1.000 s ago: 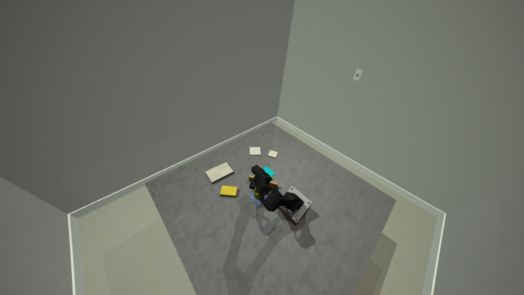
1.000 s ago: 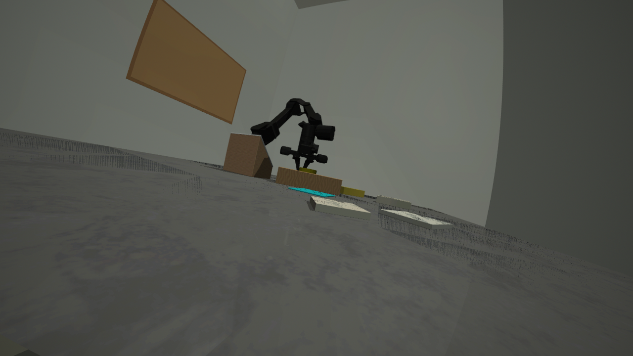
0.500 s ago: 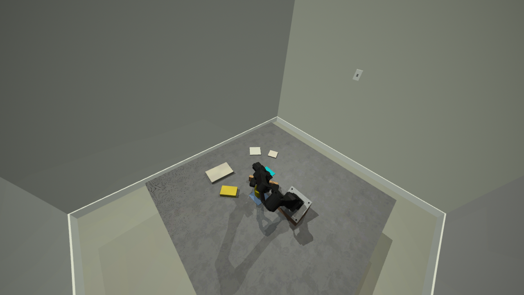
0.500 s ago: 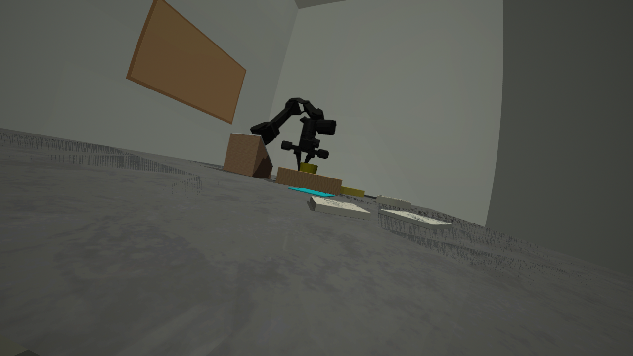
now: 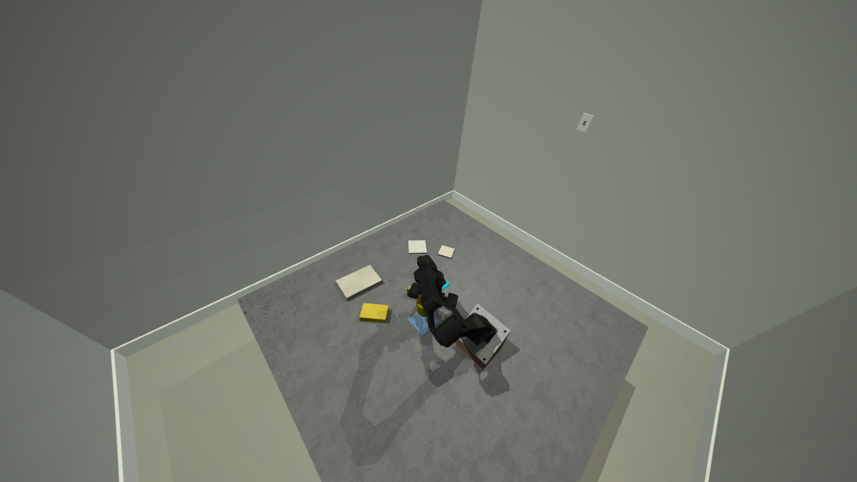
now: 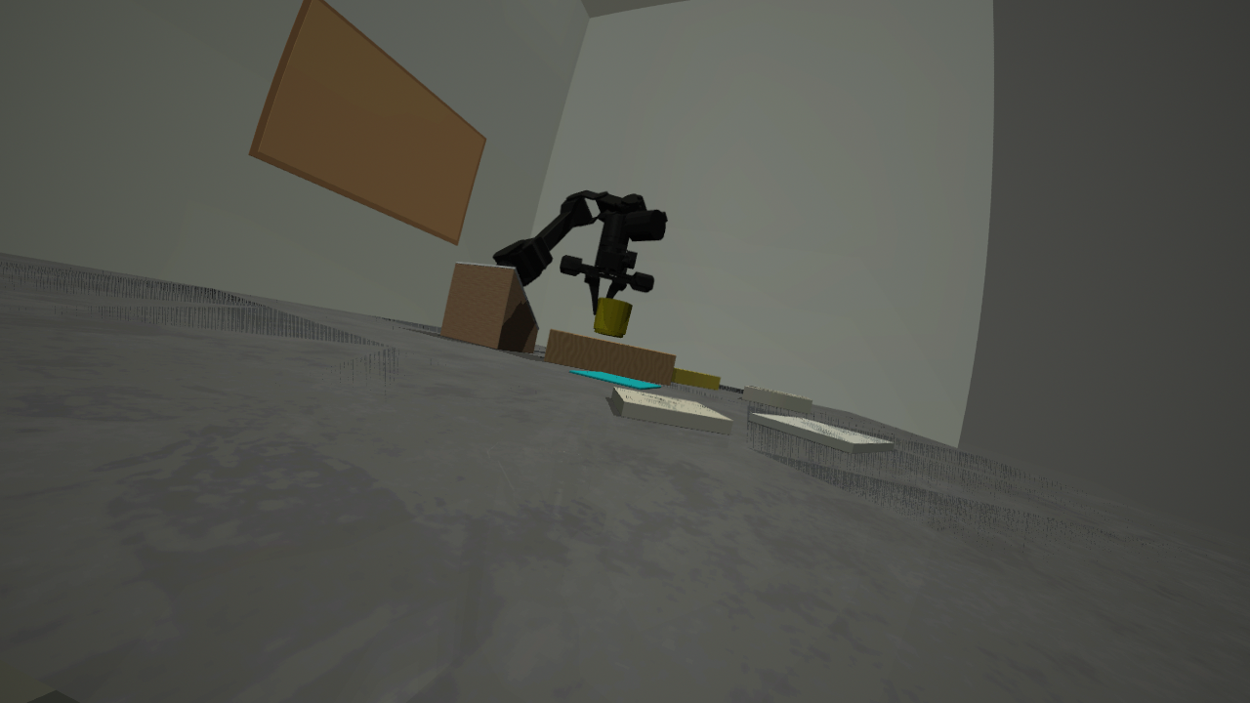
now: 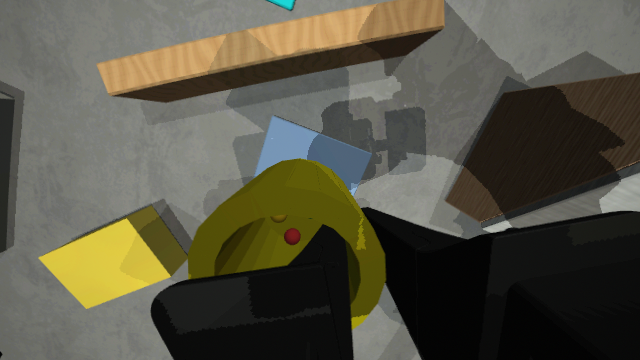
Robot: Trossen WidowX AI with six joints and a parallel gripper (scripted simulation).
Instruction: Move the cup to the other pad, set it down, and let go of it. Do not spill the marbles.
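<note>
One gripper (image 7: 350, 250) clamps the yellow cup (image 7: 280, 235) by its rim, cup hanging in the air above the blue pad (image 7: 300, 145); two marbles (image 7: 291, 236) inside; cyan pad (image 6: 611, 378) beyond the wooden plank (image 6: 611, 353).

The room is dimly and evenly lit, with no glare seen. Long, soft-edged arm shadows are cast across the grey floor (image 5: 383, 389) toward the top camera. In the exterior view, straight lines are bowed by strong lens distortion. In the wrist view, overlapping translucent shadows are thrown over the floor and a wooden plank (image 7: 270, 47).
</note>
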